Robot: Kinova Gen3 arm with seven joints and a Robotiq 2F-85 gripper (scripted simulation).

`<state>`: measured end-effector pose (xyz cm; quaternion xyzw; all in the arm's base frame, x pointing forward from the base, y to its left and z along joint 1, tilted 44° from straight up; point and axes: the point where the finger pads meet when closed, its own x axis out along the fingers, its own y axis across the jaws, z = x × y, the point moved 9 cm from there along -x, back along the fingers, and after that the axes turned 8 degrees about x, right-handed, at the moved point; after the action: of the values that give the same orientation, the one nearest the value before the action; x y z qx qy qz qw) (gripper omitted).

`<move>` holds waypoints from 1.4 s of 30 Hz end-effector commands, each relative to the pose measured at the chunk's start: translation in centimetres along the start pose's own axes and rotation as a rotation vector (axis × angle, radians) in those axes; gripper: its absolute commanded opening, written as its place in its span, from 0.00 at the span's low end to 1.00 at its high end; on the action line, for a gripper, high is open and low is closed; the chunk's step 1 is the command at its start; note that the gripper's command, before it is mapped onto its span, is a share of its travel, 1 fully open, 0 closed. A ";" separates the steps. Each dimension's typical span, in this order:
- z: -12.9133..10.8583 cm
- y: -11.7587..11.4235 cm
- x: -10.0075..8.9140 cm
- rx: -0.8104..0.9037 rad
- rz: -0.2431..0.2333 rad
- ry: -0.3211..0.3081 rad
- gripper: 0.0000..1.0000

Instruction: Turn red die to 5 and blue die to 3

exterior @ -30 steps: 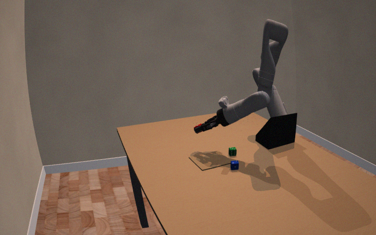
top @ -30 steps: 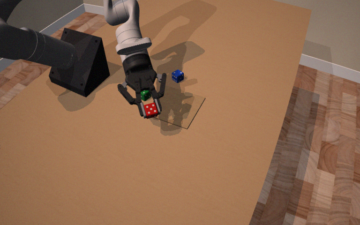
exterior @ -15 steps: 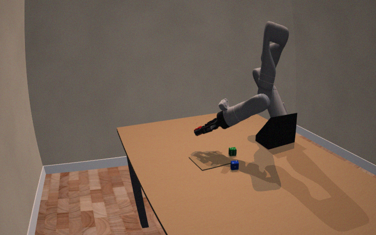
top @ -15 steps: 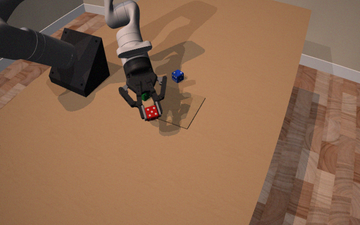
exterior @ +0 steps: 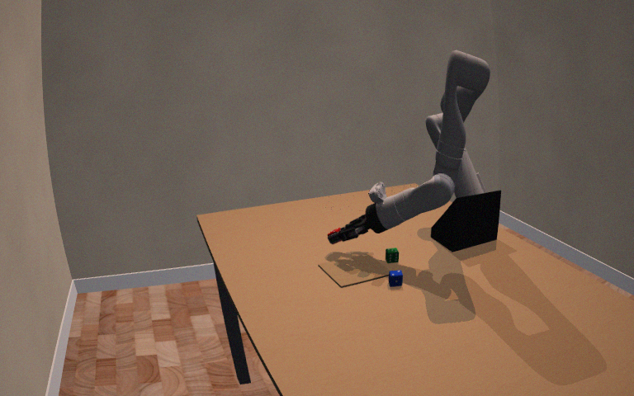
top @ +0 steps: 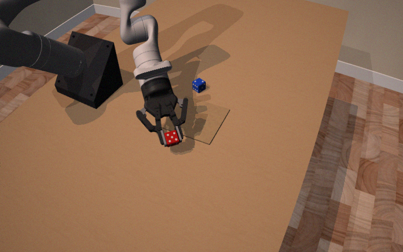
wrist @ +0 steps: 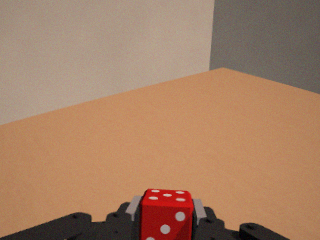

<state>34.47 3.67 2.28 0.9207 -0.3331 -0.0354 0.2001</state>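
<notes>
My fingers [top: 171,138] grip the red die [top: 171,137] above the table [top: 88,178], five showing upward; the arm reaches nearly level. The blue die [exterior: 395,277] sits just beside the mat [exterior: 347,279]; the green die [exterior: 391,255] is near.

A tan desk [top: 237,192] fills most of the top view. A black wedge-shaped block [top: 95,68] stands on its far corner. Beside the desk lies wood-patterned floor [top: 365,166], bounded by grey walls [exterior: 234,116] with pale baseboard [exterior: 139,276].
</notes>
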 end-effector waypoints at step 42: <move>1.3 0.4 0.8 -0.009 0.005 0.004 0.26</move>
<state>34.59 2.40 1.27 0.9188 -0.3350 -0.0349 0.2056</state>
